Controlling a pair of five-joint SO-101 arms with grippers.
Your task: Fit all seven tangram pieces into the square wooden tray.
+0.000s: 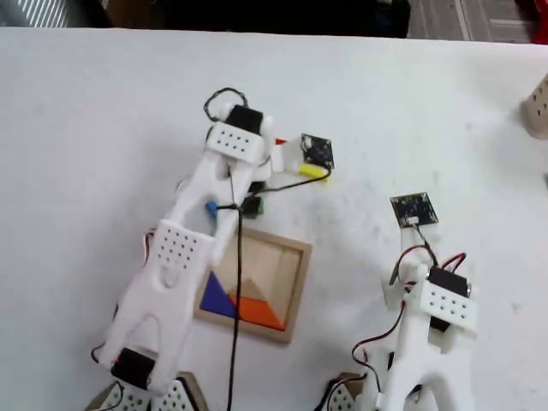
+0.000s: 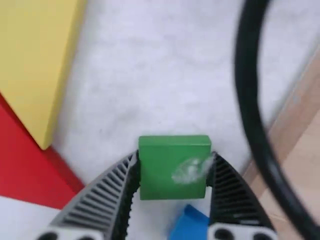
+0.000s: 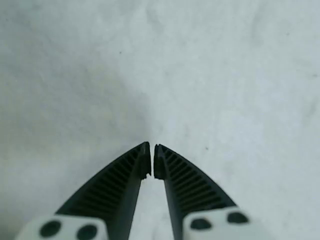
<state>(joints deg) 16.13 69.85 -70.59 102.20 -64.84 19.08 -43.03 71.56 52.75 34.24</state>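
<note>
My left gripper [image 2: 173, 161] is shut on a green square piece [image 2: 174, 167], held just above the white table beside the tray's far edge; from above the green piece [image 1: 253, 205] peeks out under the arm. The square wooden tray [image 1: 295, 287] holds a blue triangle [image 1: 218, 296], an orange parallelogram and a small tan triangle, the rest of it bare wood partly hidden by the left arm. A yellow piece [image 2: 35, 65] and a red piece [image 2: 27, 172] lie loose beyond the gripper, and a small blue piece [image 2: 188, 225] lies under it. My right gripper [image 3: 151, 161] is shut on nothing over bare table.
A black cable [image 2: 252, 100] from the left arm hangs across the tray's edge [image 2: 300, 145]. The right arm [image 1: 437, 308] stands to the right of the tray. A pale perforated object [image 1: 538, 107] sits at the table's far right edge.
</note>
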